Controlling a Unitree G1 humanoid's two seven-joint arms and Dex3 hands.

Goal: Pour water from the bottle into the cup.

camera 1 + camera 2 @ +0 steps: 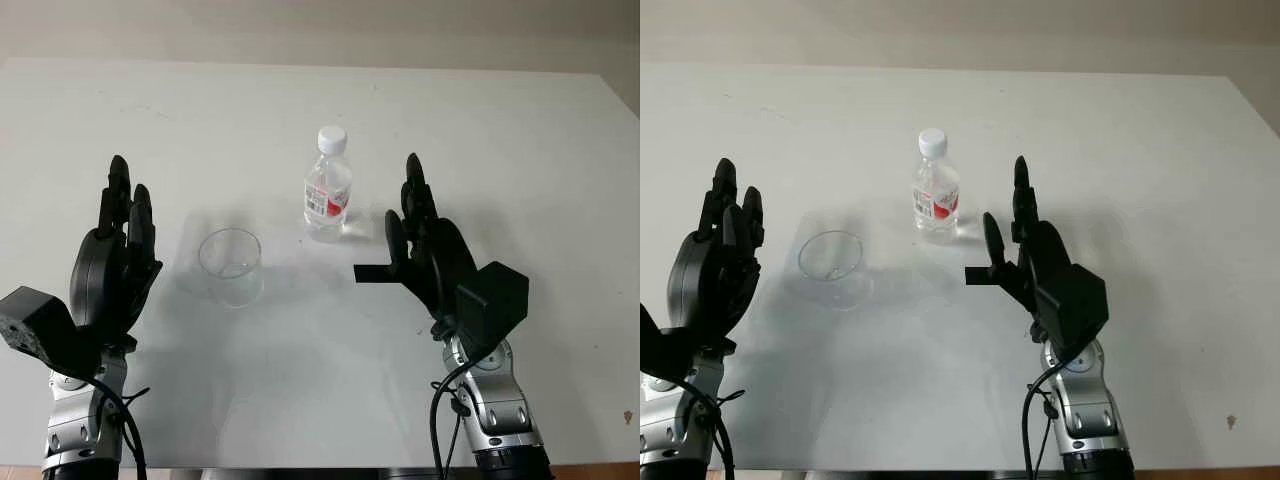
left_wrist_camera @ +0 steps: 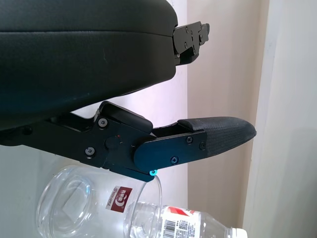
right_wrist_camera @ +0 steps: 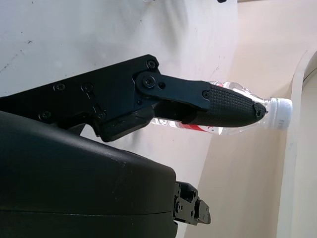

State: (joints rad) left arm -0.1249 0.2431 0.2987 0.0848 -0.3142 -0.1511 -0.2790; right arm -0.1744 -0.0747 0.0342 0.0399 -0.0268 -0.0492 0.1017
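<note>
A small clear water bottle (image 1: 328,186) with a white cap and a red-and-white label stands upright near the middle of the white table. A clear plastic cup (image 1: 231,265) stands upright to its left and a little nearer to me. My right hand (image 1: 415,235) is open, raised just right of the bottle and apart from it. My left hand (image 1: 122,235) is open, held up left of the cup with a gap between them. The left wrist view shows the cup (image 2: 74,201) and the bottle (image 2: 185,225) beyond a finger.
The white table (image 1: 500,150) stretches wide behind and to both sides of the two objects. A pale wall runs along its far edge. A small dark speck (image 1: 627,416) lies near the front right corner.
</note>
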